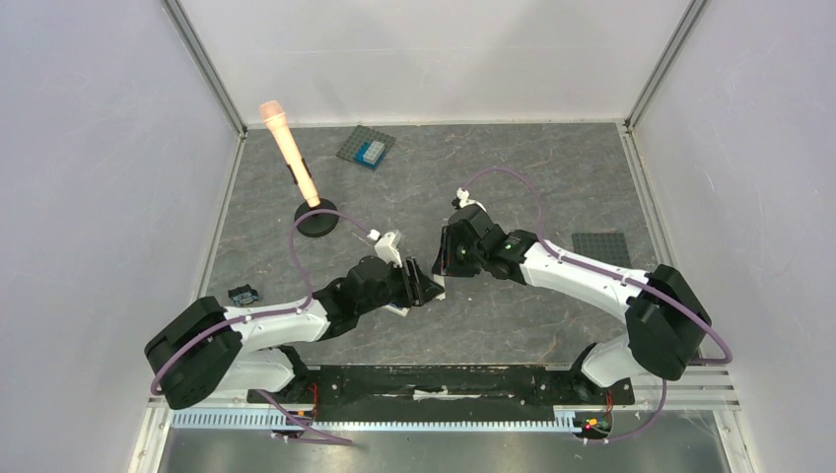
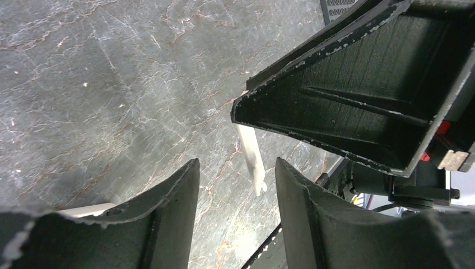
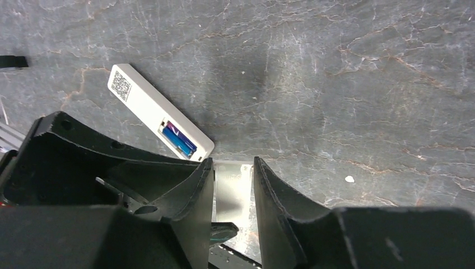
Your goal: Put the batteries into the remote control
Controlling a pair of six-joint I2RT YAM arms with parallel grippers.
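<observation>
On the grey tabletop [image 1: 513,197], the 2 arms meet near centre. The left gripper [image 2: 236,165] has its jaws half open, holding nothing. The right gripper [image 3: 232,161] seems to pinch a white cover strip [image 3: 232,190], mostly hidden. Just left lies the remote control [image 3: 143,109], back up, with the batteries [image 3: 179,140] in its open bay, partly hidden.

From high above and behind the arm bases [image 1: 266,370], facing down over the whole table [image 1: 552,197]. From each wrist, close, facing down. Shared between wrists: white strip [image 2: 250,159] at mid-table.
</observation>
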